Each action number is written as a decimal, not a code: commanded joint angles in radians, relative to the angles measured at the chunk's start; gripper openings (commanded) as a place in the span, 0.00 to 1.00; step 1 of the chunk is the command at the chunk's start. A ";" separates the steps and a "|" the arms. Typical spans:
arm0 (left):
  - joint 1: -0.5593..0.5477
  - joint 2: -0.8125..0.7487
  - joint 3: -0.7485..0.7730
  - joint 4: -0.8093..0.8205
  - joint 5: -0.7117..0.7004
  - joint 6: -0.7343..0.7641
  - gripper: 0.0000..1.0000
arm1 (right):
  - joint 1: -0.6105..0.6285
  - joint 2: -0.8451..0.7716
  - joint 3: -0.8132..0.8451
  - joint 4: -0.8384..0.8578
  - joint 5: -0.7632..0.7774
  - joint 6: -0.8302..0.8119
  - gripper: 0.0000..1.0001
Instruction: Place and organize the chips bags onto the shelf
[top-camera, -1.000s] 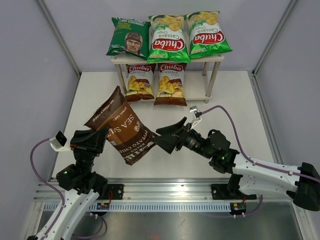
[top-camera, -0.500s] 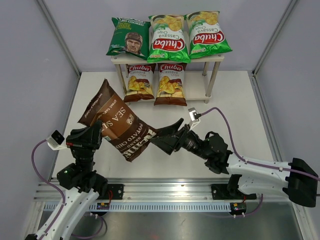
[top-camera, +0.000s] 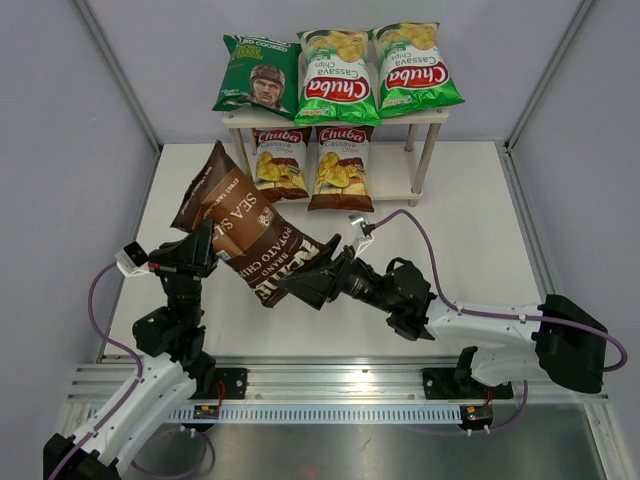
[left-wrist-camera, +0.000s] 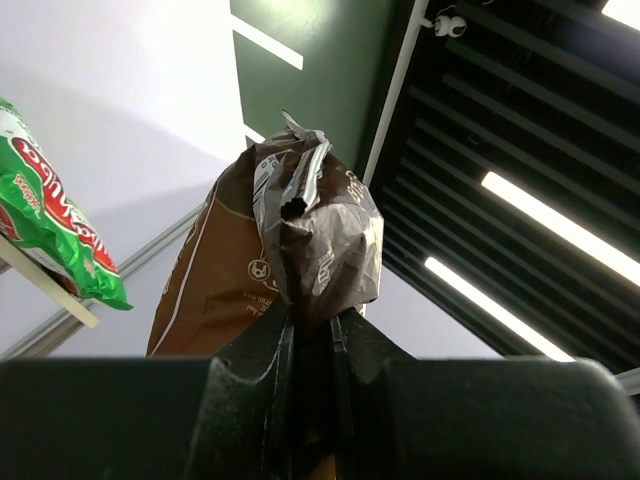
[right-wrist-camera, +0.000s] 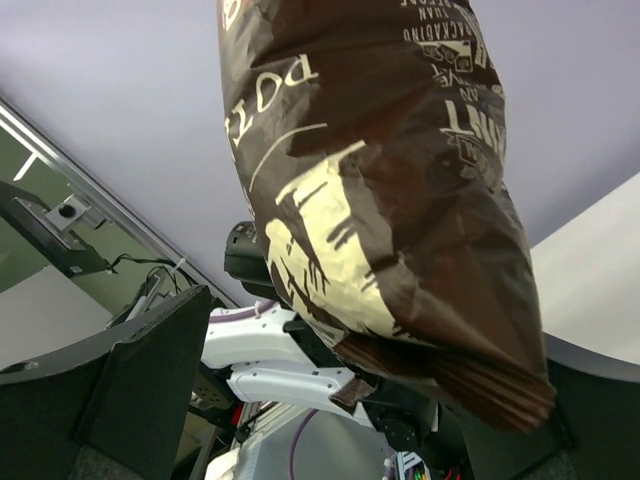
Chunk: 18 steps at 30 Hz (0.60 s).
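The dark brown Kettle bag (top-camera: 245, 235) hangs tilted in the air in front of the shelf (top-camera: 427, 160). My left gripper (top-camera: 203, 248) is shut on its side edge; the left wrist view shows the pinched bag (left-wrist-camera: 300, 240) rising from my left gripper (left-wrist-camera: 312, 318). My right gripper (top-camera: 315, 272) is open, its fingers spread round the bag's lower end (right-wrist-camera: 380, 170). The top tier holds the dark green bag (top-camera: 257, 75) and two bright green Chuba bags (top-camera: 338, 78) (top-camera: 415, 68). The lower tier holds two brown-and-white Chuba bags (top-camera: 279, 162) (top-camera: 342, 165).
The right third of the shelf's lower board (top-camera: 395, 185) is bare. Grey walls with metal frame posts (top-camera: 120, 75) close in the white table (top-camera: 470, 230) on three sides. The right arm's cable (top-camera: 420, 225) loops over the table.
My left gripper has carried the Kettle bag towards the shelf. My right gripper has moved left and closed in round the bag's lower end, still open.
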<state>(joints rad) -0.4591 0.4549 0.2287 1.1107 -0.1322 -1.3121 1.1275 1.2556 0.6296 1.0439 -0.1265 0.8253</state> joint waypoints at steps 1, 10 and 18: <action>-0.030 0.010 -0.008 0.161 -0.063 -0.033 0.00 | 0.009 0.024 0.068 0.116 -0.018 -0.002 1.00; -0.075 -0.007 -0.020 0.092 -0.078 0.013 0.00 | 0.009 0.036 0.085 0.122 0.044 -0.061 0.55; -0.075 -0.065 -0.046 0.025 -0.040 0.131 0.07 | 0.008 -0.044 0.074 0.004 0.034 -0.201 0.20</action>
<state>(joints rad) -0.5236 0.4049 0.1925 1.1400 -0.1913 -1.2591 1.1282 1.2694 0.6674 1.0386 -0.1009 0.7330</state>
